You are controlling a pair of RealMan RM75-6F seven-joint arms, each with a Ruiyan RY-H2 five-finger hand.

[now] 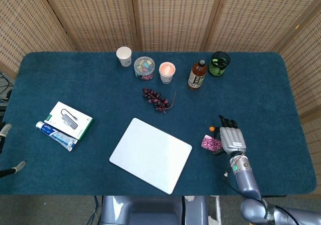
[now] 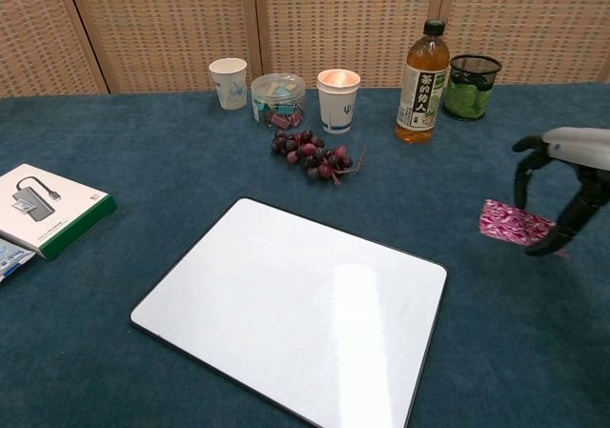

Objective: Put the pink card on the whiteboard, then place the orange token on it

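Note:
My right hand (image 1: 231, 137) (image 2: 569, 190) holds the pink patterned card (image 1: 211, 144) (image 2: 514, 223) above the blue cloth, to the right of the whiteboard (image 1: 150, 155) (image 2: 292, 309). The card hangs flat from the fingers, clear of the board's right edge. Nearly all of the orange token (image 1: 211, 129) shows just above the card in the head view; in the chest view the card hides it. The whiteboard lies bare near the table's front edge. My left hand is visible only at the left edge of the head view.
Along the back stand a paper cup (image 1: 124, 55), a jar of clips (image 1: 144, 67), a second cup (image 1: 167, 72), a tea bottle (image 1: 197, 74) and a green mesh cup (image 1: 219, 63). Grapes (image 1: 157, 99) lie mid-table. A boxed adapter (image 1: 68, 120) and toothpaste (image 1: 56, 136) lie left.

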